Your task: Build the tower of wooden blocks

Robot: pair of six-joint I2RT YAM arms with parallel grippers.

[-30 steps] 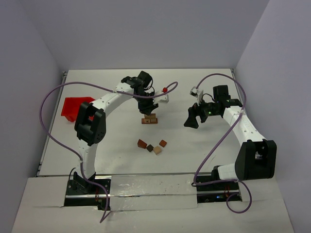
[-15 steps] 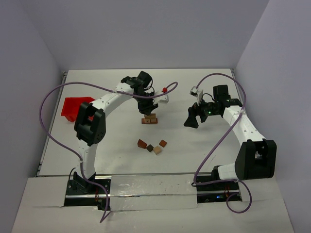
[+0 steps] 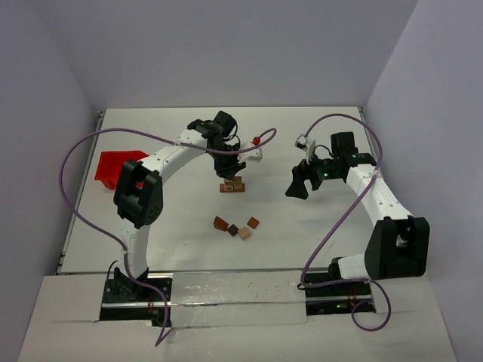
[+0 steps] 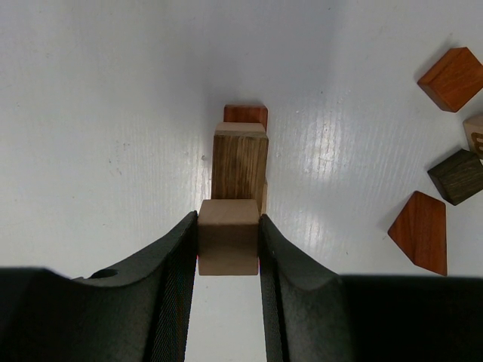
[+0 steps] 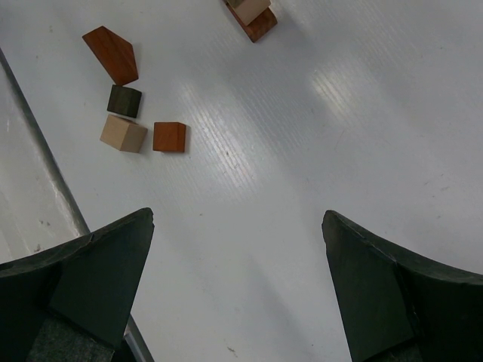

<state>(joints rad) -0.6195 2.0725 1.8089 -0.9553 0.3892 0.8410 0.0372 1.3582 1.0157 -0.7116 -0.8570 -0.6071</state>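
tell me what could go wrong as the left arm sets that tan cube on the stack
1. The tan cube, clamped in the left jaws, sits over the near end of the brown block, not its middle. Released there, it may overhang and tip off.
2. The wood block tower is narrow, on a reddish base. Jaws opening unevenly or lifting askew could drag the cube and topple it.

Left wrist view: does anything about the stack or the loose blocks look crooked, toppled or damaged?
Nothing stands out. The stack sits straight, the left gripper holds a tan cube squarely over it, and four loose blocks lie intact to one side.
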